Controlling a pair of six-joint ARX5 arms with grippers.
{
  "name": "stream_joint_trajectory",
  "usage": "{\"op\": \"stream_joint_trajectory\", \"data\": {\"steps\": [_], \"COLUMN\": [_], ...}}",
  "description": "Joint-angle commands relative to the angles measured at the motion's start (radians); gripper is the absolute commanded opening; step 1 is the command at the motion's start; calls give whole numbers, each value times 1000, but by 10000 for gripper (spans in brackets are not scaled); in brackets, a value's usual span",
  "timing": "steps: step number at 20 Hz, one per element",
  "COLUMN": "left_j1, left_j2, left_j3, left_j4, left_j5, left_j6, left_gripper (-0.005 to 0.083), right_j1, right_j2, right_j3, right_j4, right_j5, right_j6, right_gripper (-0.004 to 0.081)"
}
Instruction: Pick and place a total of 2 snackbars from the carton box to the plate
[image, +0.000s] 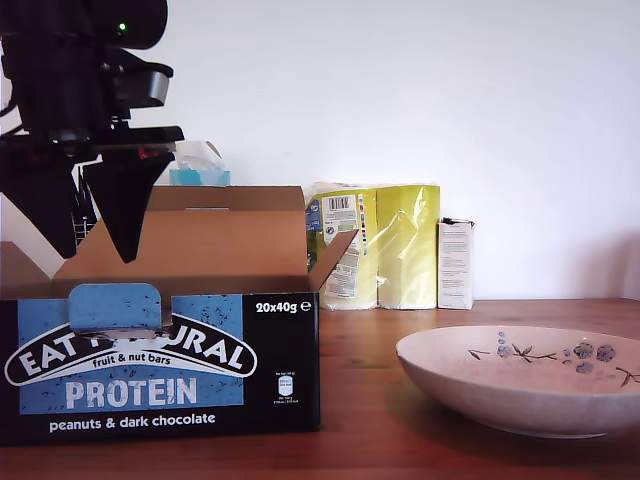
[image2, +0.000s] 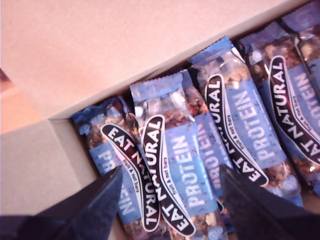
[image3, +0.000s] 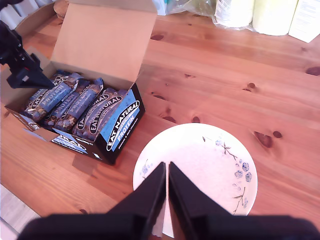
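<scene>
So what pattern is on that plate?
Blue-grey flowers on thin dark branches over cream plate, clearest in the second wrist view.

Soft daylight fills all three views, bright and even. In the exterior view the arm (image: 90, 130) at ten o'clock is a black silhouette against the white wall. Snackbar wrappers (image2: 170, 165) show glare, slightly blurred.

plain white wall (image: 520, 110) behind a knotted, reddish-brown wooden table (image3: 240, 75). yellow package (image: 385, 245) and small white carton (image: 455, 263) stand against the wall. lighting even.
</scene>
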Motion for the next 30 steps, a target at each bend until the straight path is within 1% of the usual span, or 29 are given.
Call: {"op": "stream_joint_trajectory", "data": {"steps": [1,6,11,13,15,18,22,23,26,30], "left_j1": [-2,0,11,13,13,13,13,13,13,13], "left_j2": [41,97,139,150,150,150,150,150,149,140], "left_j3": [1,1,1,1,1,1,1,1,3,64], "left_j4": [14,16,10,5,8,-3,-31,-29,-29,-118], "left_j5": [0,8,47,48,48,49,49,49,49,49], "left_j6": [-6,-6,-6,-7,-10,-32,-32,-32,-32,-32], "left_gripper": [574,573,571,561,506,383,222,198,196,196], "right_j1": [5,5,5,5,5,5,5,5,5,5], "right_j2": [-5,-5,-5,-5,-5,-5,-5,-5,-5,-5], "right_j3": [-2,-2,-2,-2,-2,-2,-2,-2,-2,-2], "right_j4": [10,14,14,14,14,15,14,14,12,10], "right_j5": [-4,-4,-4,-4,-4,-4,-4,-4,-4,-4], "right_j6": [-7,-26,-26,-26,-26,-26,-26,-26,-26,-26], "right_gripper": [-13,-13,-13,-13,-13,-13,-13,-13,-13,-13]}}
